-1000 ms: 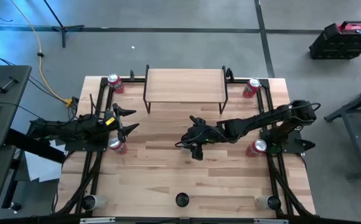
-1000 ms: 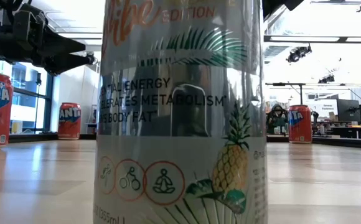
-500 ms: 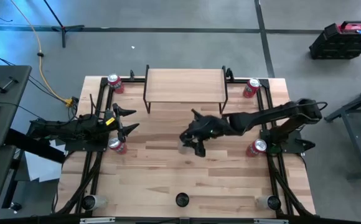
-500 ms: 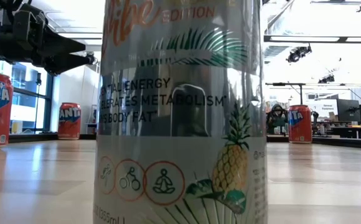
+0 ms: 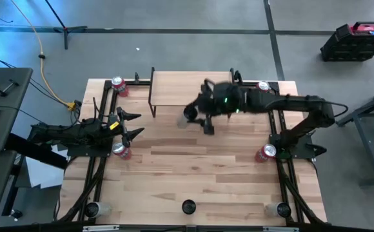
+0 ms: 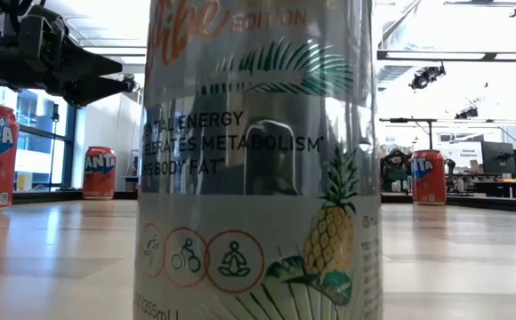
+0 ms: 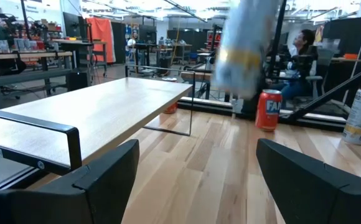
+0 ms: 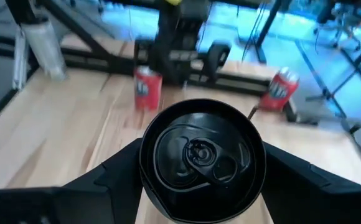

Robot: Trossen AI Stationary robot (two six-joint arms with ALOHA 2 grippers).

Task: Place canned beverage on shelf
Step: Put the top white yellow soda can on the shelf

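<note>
Right gripper [image 8: 199, 186] pinching black-topped can [image 8: 200, 158] beside shelf [image 5: 174, 90]; left gripper [image 7: 196, 180] spread, idle; clear the plank edge, set upright.

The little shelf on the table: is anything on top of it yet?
The shelf top looks bare where visible. The right gripper holds a can at its front edge, not set down; that arm covers the shelf's right end.

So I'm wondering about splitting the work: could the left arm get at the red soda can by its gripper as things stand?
Probably yes. The left gripper is open and empty, and the red soda can stands upright on the table just beside it, with nothing between them.
</note>
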